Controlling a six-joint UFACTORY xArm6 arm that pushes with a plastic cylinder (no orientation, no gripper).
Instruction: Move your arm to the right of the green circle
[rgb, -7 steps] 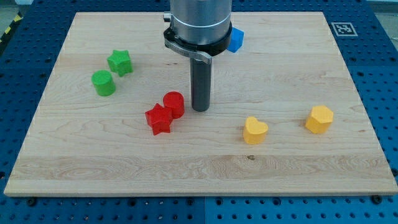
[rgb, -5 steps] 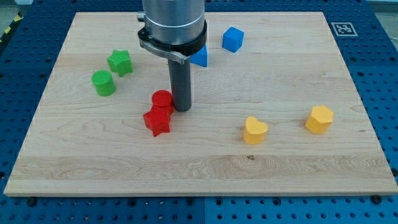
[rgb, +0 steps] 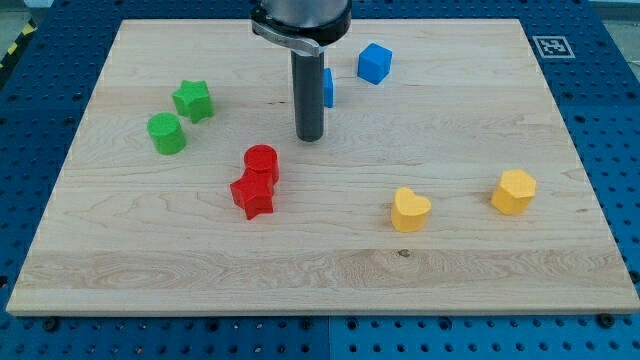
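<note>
The green circle (rgb: 166, 133) sits at the view's left on the wooden board (rgb: 500, 280), with a green star (rgb: 192, 100) just above and to its right. My tip (rgb: 309, 137) rests on the board well to the right of the green circle, at about the same height in the view. It stands above and to the right of the red circle (rgb: 261, 162), apart from it.
A red star (rgb: 252, 194) touches the red circle from below. A blue block (rgb: 327, 87) is partly hidden behind the rod, and a blue cube (rgb: 374, 63) lies to its right. A yellow heart (rgb: 410, 210) and a yellow block (rgb: 513, 191) lie at the lower right.
My tip slid left against the red circle, nudging it left onto the red star, then moved up and slightly right, away from it.
</note>
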